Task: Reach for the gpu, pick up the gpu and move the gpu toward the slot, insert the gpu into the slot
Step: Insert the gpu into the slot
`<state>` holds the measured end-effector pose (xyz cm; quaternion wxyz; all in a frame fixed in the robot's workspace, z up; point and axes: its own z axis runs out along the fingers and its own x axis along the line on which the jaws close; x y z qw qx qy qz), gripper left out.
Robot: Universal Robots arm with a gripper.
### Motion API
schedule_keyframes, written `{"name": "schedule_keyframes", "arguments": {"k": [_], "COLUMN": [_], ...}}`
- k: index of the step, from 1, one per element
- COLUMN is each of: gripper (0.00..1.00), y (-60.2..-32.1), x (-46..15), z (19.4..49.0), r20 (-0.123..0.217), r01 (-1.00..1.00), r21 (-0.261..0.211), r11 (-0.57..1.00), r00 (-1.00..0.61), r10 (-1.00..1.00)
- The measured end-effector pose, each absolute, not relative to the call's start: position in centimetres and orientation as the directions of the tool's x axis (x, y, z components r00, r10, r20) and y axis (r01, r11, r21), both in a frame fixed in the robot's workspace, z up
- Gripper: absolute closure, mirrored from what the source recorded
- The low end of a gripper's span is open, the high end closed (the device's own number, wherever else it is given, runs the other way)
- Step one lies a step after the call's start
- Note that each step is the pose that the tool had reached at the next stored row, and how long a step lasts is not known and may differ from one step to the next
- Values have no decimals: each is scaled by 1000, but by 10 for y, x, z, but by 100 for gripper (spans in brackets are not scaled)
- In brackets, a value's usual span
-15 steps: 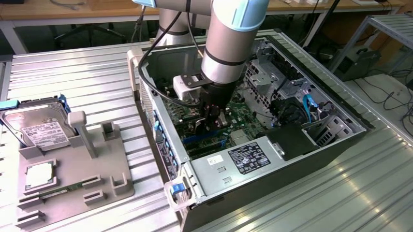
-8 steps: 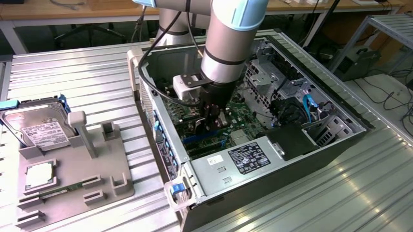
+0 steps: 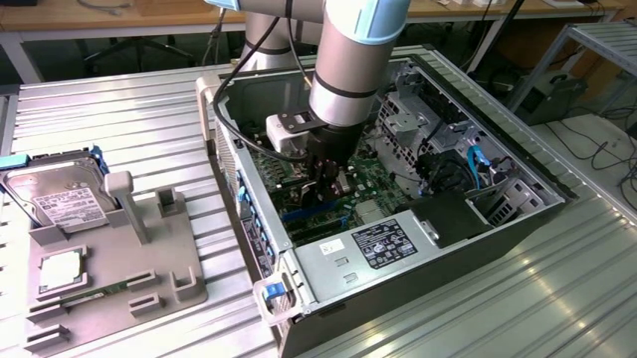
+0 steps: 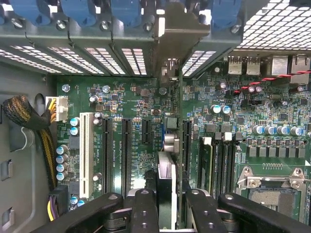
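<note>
You are working on a ribbed metal table (image 3: 119, 119). Behind it runs a wooden bench (image 3: 100, 15), and at the exterior view's right a metal rack (image 3: 597, 45) stands over cables on the floor.

Starting at the exterior view's left, a grey fixture tray (image 3: 110, 268) lies on the table. It holds a silver-labelled hard drive (image 3: 60, 198) standing in its cradle, a square processor (image 3: 62, 270) lying flat, and a small green memory stick (image 3: 100, 291) in a groove. To the right of the tray lies the open computer case (image 3: 518, 216), with its power supply (image 3: 383, 242) at the near end and the green motherboard (image 3: 374, 183) on the floor of the case.

Your arm (image 3: 348, 67) comes down into the middle of the case. The gripper (image 3: 327, 195) sits low over the board, and its fingers (image 4: 146, 208) are closed on the gpu (image 4: 166, 194), which stands on edge between them. In the wrist view the card runs straight away from the fingers, and its pale metal bracket (image 4: 172, 43) reaches the rear wall of the case between the vent grilles. The card's lower edge sits in line with the slot (image 4: 156, 138), a narrow blue strip among the black expansion connectors; you cannot tell whether it is fully seated. The white connector (image 4: 86, 155) lies well off to one side, the processor socket (image 4: 269, 191) to the other.
</note>
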<state>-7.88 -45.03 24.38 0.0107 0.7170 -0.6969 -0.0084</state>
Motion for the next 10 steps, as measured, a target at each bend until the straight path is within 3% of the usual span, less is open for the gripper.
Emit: {"name": "schedule_keyframes", "arguments": {"k": [10], "gripper": [72], "y": [-453], "x": [-78], "z": [244], "r20": [3], "r01": [-1000], "r21": [28], "r11": [-6], "r00": [6], "r10": [-1000]}}
